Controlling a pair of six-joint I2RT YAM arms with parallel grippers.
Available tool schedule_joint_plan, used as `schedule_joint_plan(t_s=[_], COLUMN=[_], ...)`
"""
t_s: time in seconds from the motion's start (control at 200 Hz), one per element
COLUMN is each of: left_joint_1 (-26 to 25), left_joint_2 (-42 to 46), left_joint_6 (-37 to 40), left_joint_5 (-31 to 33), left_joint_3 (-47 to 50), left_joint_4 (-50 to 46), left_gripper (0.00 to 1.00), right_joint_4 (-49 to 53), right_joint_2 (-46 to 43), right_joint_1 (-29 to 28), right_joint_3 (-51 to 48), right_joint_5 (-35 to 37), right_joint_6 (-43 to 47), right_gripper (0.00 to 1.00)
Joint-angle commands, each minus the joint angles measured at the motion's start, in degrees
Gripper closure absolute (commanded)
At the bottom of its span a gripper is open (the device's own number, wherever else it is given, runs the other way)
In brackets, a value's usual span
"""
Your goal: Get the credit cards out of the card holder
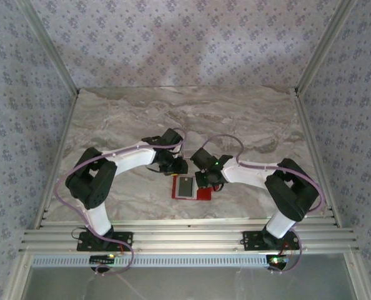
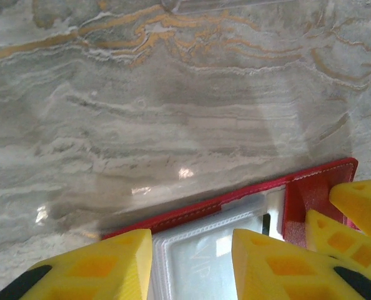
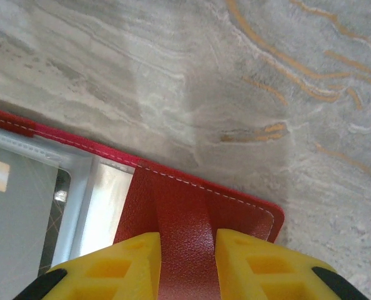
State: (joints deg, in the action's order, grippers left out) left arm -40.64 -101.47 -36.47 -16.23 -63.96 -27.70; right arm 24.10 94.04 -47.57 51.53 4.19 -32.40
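While the small red folding card holder [image 1: 203, 194] lay opened flat on the grey marbled table [image 1: 248, 119], both arms hung over it. The extraction step looked to be only beginning, with no card drawn out. One pale grey credit card [image 1: 185, 186] sat inside the holder's clear plastic pocket [image 2: 163, 250]; any others behind it could not be made out. The left gripper [image 2: 192, 240] hovered directly over that pocket, its yellow fingers parted, the card's face showing between them and nothing gripped. The right gripper [image 3: 187, 240] straddled the red snap tab [image 3: 185, 200] on the holder's flap, fingers close against both sides — whether they pinched it could not be told. Next, I judged, the right claw needed to pin the holder while the left caught the card's edge and slid it free.
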Motion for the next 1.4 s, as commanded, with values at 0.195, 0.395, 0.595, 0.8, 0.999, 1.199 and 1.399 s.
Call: schedule_joint_plan(t_s=[0.195, 0.395, 0.595, 0.8, 0.999, 1.199, 1.399], left_joint_1=[-2.68, -2.86, -2.89, -2.89, -2.87, -2.95, -2.89], left_joint_2=[4.13, 4.36, 4.53, 4.59, 5.05, 5.32, 4.80], left_joint_6=[-2.54, -4.66, -4.96, -5.52, -6.61, -7.04, -6.95], left_joint_5=[1.24, -1.87, -1.44, -2.22, -2.73, -2.69, -2.14], left_joint_3=[2.98, 5.77, 7.45, 8.90, 10.25, 10.92, 11.01], left_joint_4=[-2.23, 2.04, 2.57, 3.71, 5.35, 5.74, 5.19], left_gripper=[0.62, 0.63, 0.64, 0.65, 0.66, 0.67, 0.68], right_joint_4=[5.54, 1.69, -4.40, -7.11, -9.64, -8.97, -9.25], right_joint_2=[-7.99, -12.14, -11.20, -7.78, -3.76, -3.31, -5.78], right_joint_1=[-0.63, 0.64, 1.31, 3.62, 6.21, 6.97, 6.49], right_joint_3=[-0.37, -2.05, -4.84, -6.44, -7.04, -6.01, -5.96], right_joint_5=[1.24, -5.10, -10.69, -12.84, -14.67, -14.60, -17.31], right_joint_6=[-6.04, -8.63, -11.80, -11.55, -9.18, -7.35, -8.70], right_gripper=[0.68, 0.68, 0.68, 0.69, 0.70, 0.70, 0.71])
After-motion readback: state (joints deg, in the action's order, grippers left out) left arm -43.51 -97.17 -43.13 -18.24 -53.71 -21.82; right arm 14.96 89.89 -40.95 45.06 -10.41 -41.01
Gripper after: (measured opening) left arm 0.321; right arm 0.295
